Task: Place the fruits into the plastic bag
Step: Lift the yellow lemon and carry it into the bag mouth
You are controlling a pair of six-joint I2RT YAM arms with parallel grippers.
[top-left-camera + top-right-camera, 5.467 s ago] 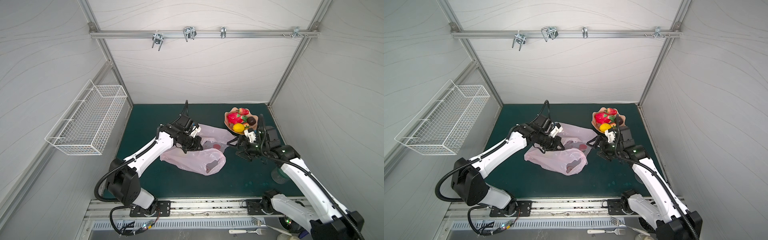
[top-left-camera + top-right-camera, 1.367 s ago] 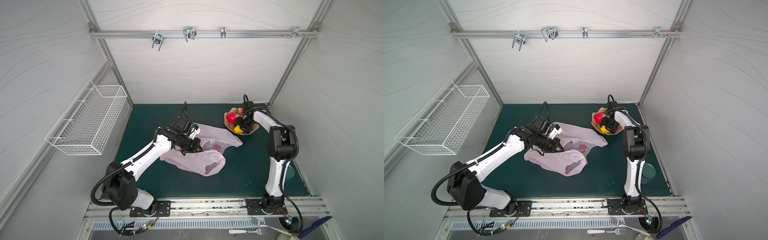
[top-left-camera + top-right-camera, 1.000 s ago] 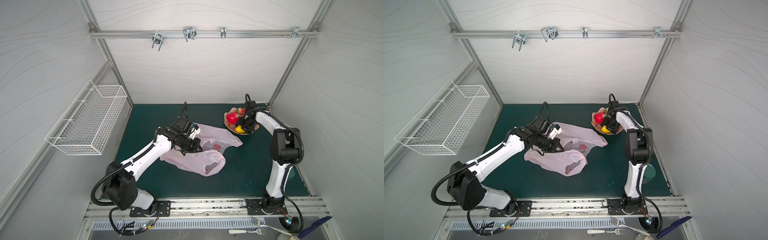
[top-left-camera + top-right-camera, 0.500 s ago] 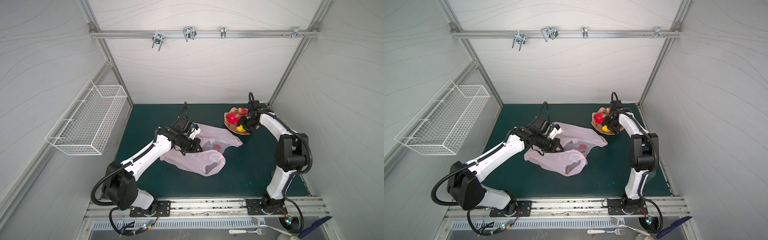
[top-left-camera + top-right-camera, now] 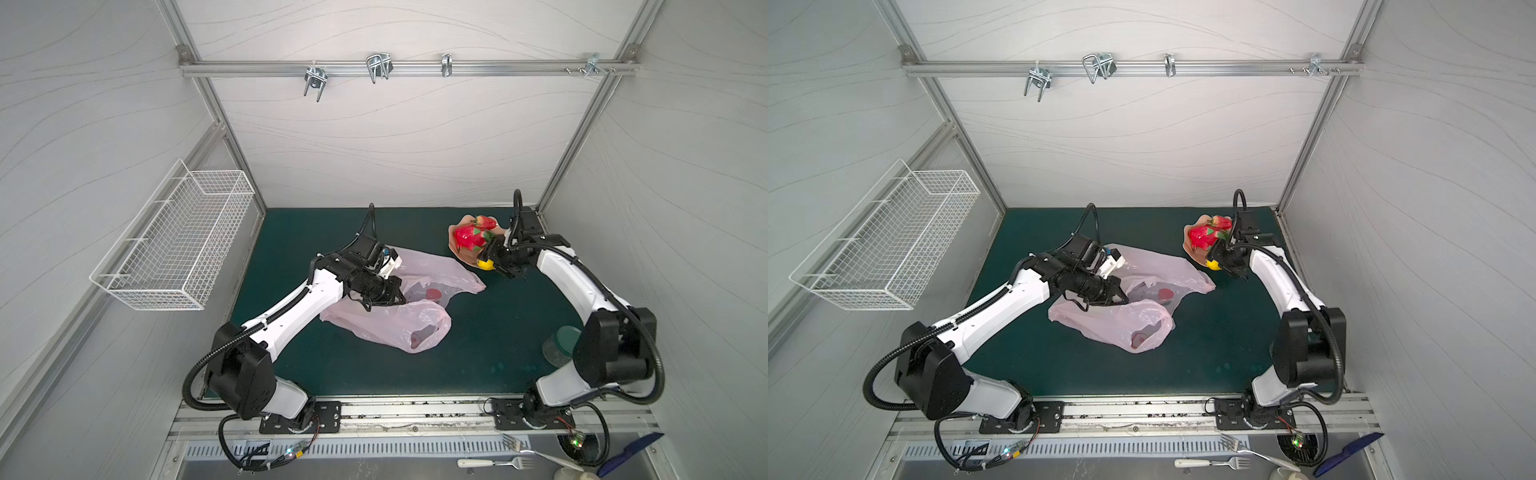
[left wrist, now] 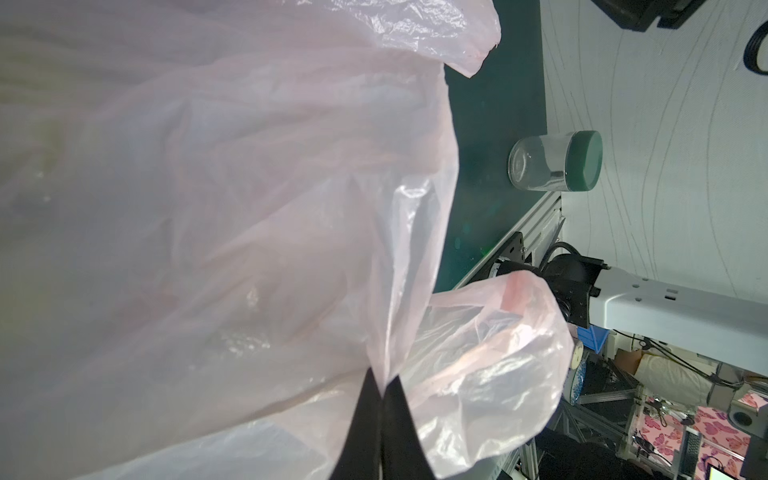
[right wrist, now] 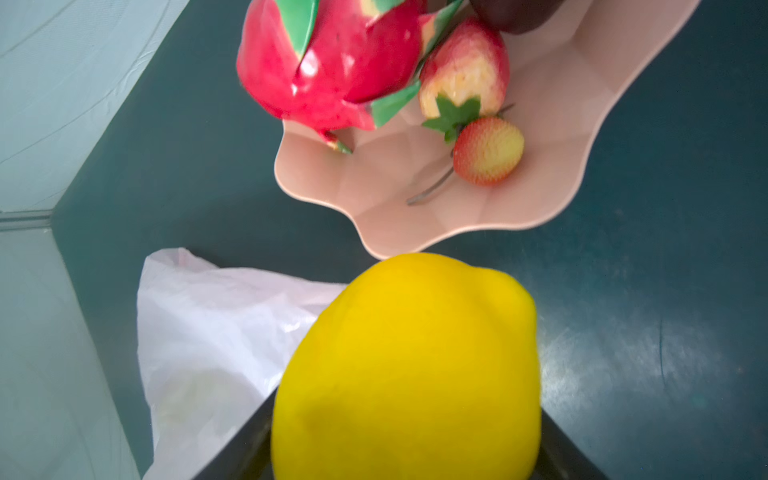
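Your right jaws clamp the lemon; the plastic bag, rim pinched in your left jaws, lies leftward across the desk.

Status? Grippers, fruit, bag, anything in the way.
Left gripper shut on plastic bag edge. Right gripper shut on lemon, beside plate. Dragon fruit, strawberry on plate. Nothing seen between lemon and bag.
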